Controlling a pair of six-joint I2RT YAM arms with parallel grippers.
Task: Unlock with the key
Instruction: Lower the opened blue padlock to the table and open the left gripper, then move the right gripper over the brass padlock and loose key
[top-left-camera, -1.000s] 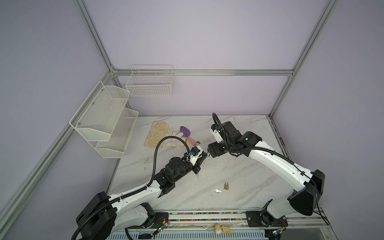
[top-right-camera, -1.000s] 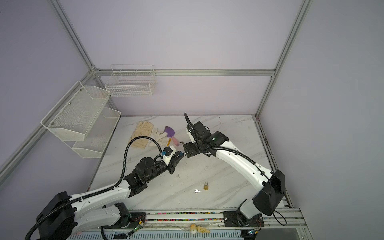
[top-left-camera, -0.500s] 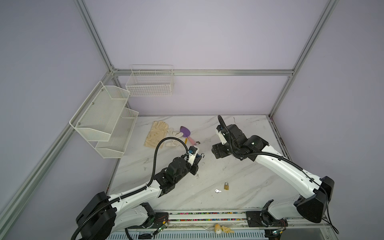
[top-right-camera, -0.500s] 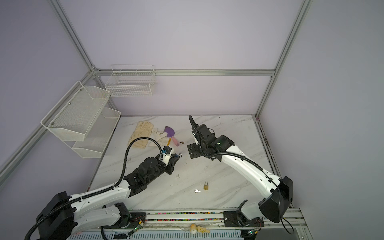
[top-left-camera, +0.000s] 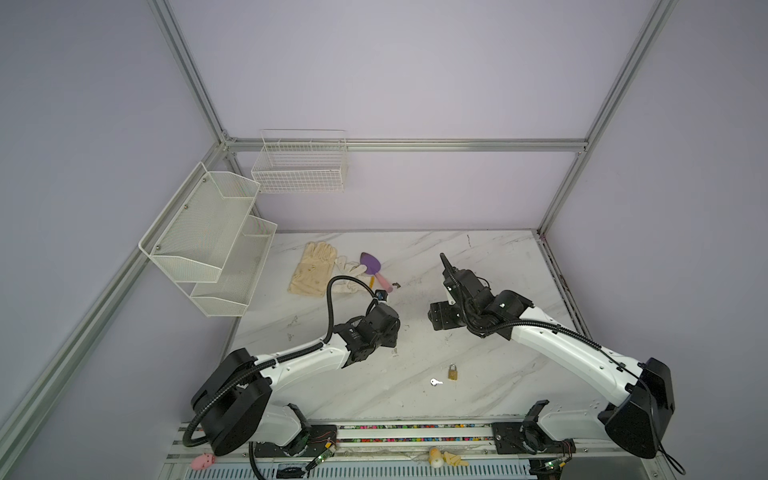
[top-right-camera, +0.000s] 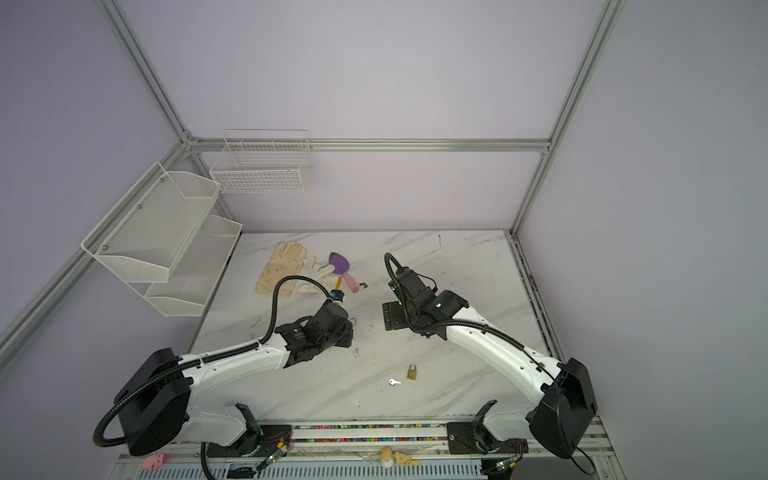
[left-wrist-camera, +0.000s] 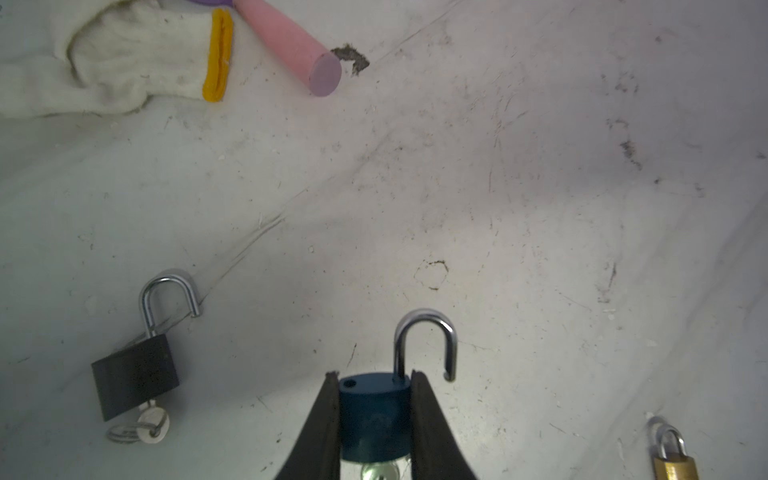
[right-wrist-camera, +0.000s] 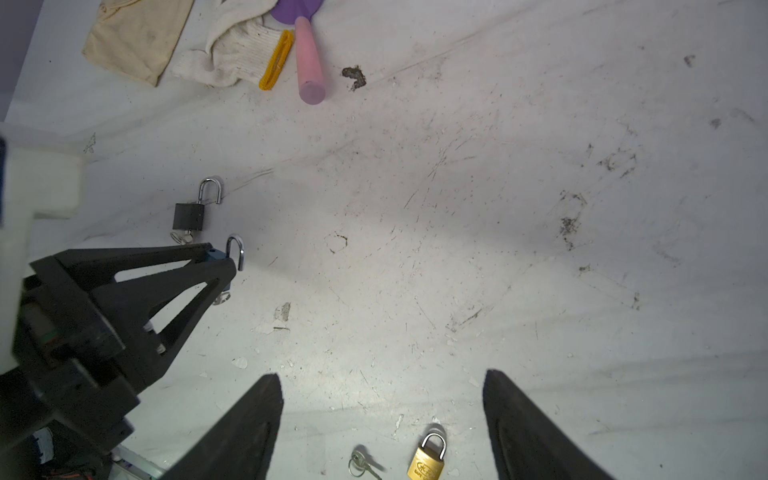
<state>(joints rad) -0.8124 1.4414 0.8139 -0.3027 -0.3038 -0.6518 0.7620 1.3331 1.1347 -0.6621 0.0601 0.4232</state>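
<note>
**Marble tabletop** (top-left-camera: 478, 266), with both arms over its middle. You hold the left pincer (left-wrist-camera: 375, 376) clamped on the flat sides of a blue padlock (left-wrist-camera: 370, 399). That grip leaves the shackle (left-wrist-camera: 424, 332) standing clear past the fingertips. The shackle hangs free at one end, so this lock reads as already sprung. The right pincer (right-wrist-camera: 382, 374) stands wide apart and empty, well to the side of the left one, probably freed for the next key.

**Bystanders.** Beyond the left pincer's tips, well apart, lie a tan leather glove (top-left-camera: 313, 268), a white knit glove (left-wrist-camera: 124, 62) with a yellow cuff, and a purple trowel (right-wrist-camera: 309, 62) with a pink handle. All three lie out of the working lane.

**Locks and keys.** Just beside the left pincer a black padlock (left-wrist-camera: 135, 376) lies flat with its shackle open and a ringed key (left-wrist-camera: 151, 422) at its keyway end. Near the right pincer, toward the base rail from it, a brass padlock (right-wrist-camera: 428, 461) lies shut. A loose silver key (right-wrist-camera: 359, 461) lies just beside it, not touching. Judge this pair to be the work left.

**Views.** Only the left wrist view shows the blue padlock's empty shackle hole. Both wrist views show a silver key head (right-wrist-camera: 222, 297) under that lock's body. In both top views you cannot make out the blue padlock behind the pincer, and the brass padlock's shackle is too small to judge.
</note>
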